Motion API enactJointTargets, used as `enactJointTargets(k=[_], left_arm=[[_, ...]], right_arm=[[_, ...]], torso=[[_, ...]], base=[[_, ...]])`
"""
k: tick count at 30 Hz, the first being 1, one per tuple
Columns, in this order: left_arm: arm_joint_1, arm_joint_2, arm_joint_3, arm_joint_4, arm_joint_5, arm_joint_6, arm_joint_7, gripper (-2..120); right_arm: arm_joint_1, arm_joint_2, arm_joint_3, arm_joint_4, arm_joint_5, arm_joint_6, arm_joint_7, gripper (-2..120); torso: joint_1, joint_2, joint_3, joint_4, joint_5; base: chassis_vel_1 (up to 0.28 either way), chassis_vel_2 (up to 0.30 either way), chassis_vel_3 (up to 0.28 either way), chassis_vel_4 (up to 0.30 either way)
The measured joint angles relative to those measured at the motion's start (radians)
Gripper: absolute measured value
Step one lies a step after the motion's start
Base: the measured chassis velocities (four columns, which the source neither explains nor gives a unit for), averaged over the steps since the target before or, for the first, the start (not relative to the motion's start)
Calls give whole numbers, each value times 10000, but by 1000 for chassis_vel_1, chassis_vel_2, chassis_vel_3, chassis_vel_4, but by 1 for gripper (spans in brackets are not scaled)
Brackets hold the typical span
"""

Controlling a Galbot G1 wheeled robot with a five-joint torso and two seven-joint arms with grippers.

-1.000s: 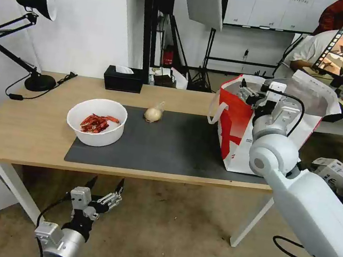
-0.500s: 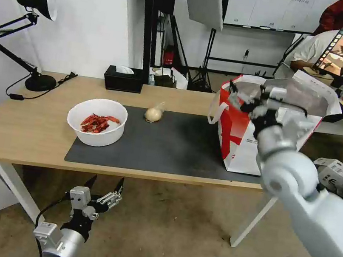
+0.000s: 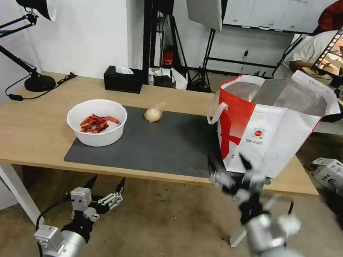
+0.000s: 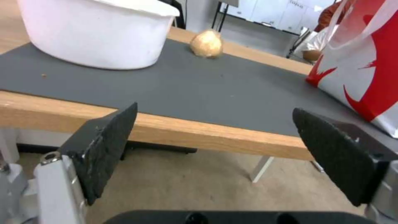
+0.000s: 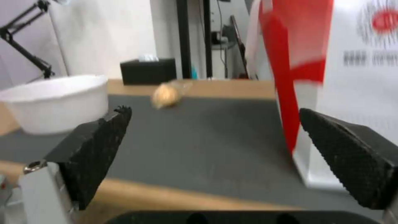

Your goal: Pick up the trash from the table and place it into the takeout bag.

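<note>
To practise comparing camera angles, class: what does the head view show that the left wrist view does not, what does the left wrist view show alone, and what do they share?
Head view alone: the red shells inside the white bowl, the black tissue box, the desk lamp, and the open right gripper by the table's front edge.
Left wrist view alone: the open left gripper's pads close up, below the table edge.
Shared: bowl, knotted beige bag, dark mat, takeout bag.

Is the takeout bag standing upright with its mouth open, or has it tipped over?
Upright and open: the takeout bag stands on the table, foil lining visible through its open top.
</note>
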Motion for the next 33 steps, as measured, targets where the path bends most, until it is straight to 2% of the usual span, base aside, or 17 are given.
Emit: enactJointTargets(k=[2,4,10,33], left_arm=[[4,1,-1,2,5,-1,1,100],[70,3,-22,25,138,-5,1,100],[153,-22,-25,46,256,-17,0,100],[306,-98,41,-43,368,-46,26,100]], right_arm=[[-53,41,-3,-15,-51,34,-13,100],[-714,559,-115,-321,-790,453,-194,100],[-1044,1002,-234,-662,-1284,743,-289,100],[-1356,1383,-413,-826,-1621,904,-357,100]], torso=[[-1,0,0,0,0],[0,0,1,1,-1],[0,0,1,2,0],[1,-1,2,2,1]], base=[[0,0,0,0],[0,0,0,0],[0,0,0,0],[0,0,0,0]])
